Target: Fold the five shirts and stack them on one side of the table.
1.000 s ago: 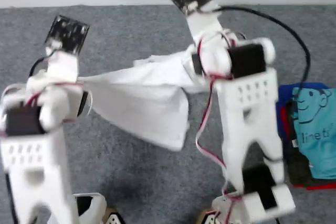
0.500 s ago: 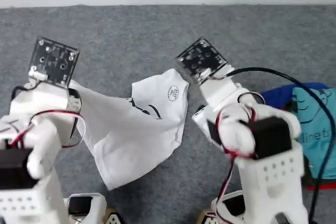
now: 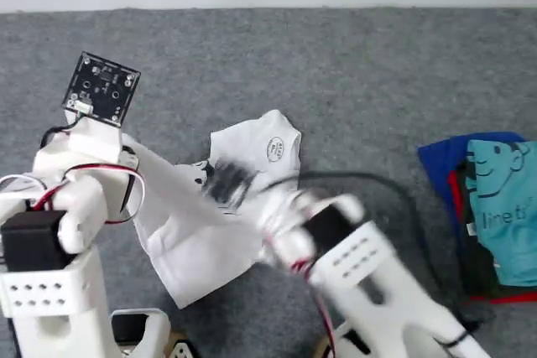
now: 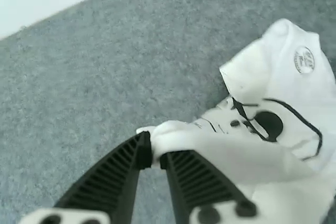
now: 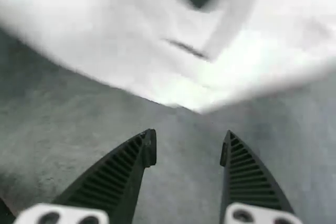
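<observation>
From above: the white shirt (image 3: pixel 226 207) lies crumpled on the grey table (image 3: pixel 336 81), near the middle. One edge is drawn up in a taut band toward the left arm (image 3: pixel 75 199). The right arm (image 3: pixel 352 266) sits low over the near side of the cloth. Far off on the right edge of the table is the stack (image 3: pixel 495 207), with a teal shirt on top and blue and red showing beneath.

On to the left wrist: the left gripper (image 4: pixel 155 149) is clamped on a bunched fold of the shirt's edge, with cloth squeezed between the two black fingers. The rest of the shirt trails away across the table, its dark print and round label facing up.

Right wrist now: the right gripper (image 5: pixel 189 148) is partly open with nothing in it. There is bare table between its fingers and the shirt's edge lies just beyond the tips.

My read is that this is the white shirt's fold, barely begun. The garment is rumpled and held on one side only, well apart from the stack. The next move calls for the right gripper to take a matching grip on the shirt's edge. Then both arms can pull the cloth flat before any crease goes in. A one-sided tug would likely just drag the heap.
</observation>
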Robot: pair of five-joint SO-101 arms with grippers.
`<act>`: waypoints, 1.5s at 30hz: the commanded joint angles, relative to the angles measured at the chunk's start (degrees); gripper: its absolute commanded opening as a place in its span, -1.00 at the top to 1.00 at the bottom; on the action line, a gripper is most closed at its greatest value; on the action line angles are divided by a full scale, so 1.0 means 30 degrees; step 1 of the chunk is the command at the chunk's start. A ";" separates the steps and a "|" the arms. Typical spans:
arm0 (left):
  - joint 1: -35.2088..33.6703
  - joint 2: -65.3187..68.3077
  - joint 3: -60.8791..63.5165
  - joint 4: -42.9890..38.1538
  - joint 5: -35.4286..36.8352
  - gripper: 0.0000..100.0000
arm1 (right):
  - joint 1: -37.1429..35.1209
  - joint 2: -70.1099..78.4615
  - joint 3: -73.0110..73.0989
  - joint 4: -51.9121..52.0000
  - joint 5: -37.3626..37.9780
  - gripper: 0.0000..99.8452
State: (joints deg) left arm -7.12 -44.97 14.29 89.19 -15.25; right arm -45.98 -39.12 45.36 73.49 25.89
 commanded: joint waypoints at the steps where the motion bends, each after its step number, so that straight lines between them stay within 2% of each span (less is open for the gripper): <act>1: -0.0703 0.0088 0.0952 -0.2139 0.0791 0.97 | -0.3004 -0.0190 0.1436 -0.2125 0.0410 0.60; 5: -0.1026 0.0117 0.2916 -0.4161 0.2608 0.97 | -0.4293 0.0396 0.2872 -0.4703 0.0147 0.60; 12: 0.0117 0.0088 0.2974 -0.3692 0.2696 0.97 | -0.5788 0.7575 0.1495 -0.8806 -0.0381 0.60; 19: 0.0147 0.0088 0.3004 -0.3604 0.2696 0.97 | -0.8278 1.5868 -0.6476 -0.7575 -0.0410 0.60; 22: 0.0205 0.0088 0.3062 -0.3604 0.2696 0.97 | -0.8571 1.8447 -0.9172 -0.6960 -0.0410 0.60; 28: 0.0205 0.0088 0.3092 -0.3604 0.2667 0.97 | -0.7985 2.0088 -1.1604 -0.5231 -0.0264 0.62; 33: 0.0205 0.0088 0.3092 -0.3604 0.2667 0.97 | -0.6198 2.0205 -1.1634 -0.5172 -0.0234 1.00; 35: 0.0205 0.0088 0.3092 -0.3604 0.2667 0.97 | -0.5143 1.9795 -1.1546 -0.4762 -0.0234 0.94; 42: 0.0147 0.0088 0.3092 -0.3575 0.2637 0.97 | -0.2564 1.5722 -1.1634 0.0249 0.1788 0.98; 45: 0.0088 0.0088 0.3092 -0.3575 0.2637 0.97 | -0.1744 1.3436 -1.1546 0.2154 0.1934 0.98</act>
State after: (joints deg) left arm -6.86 -44.70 24.13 78.20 -7.78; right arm -54.15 9.32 11.34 74.64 30.64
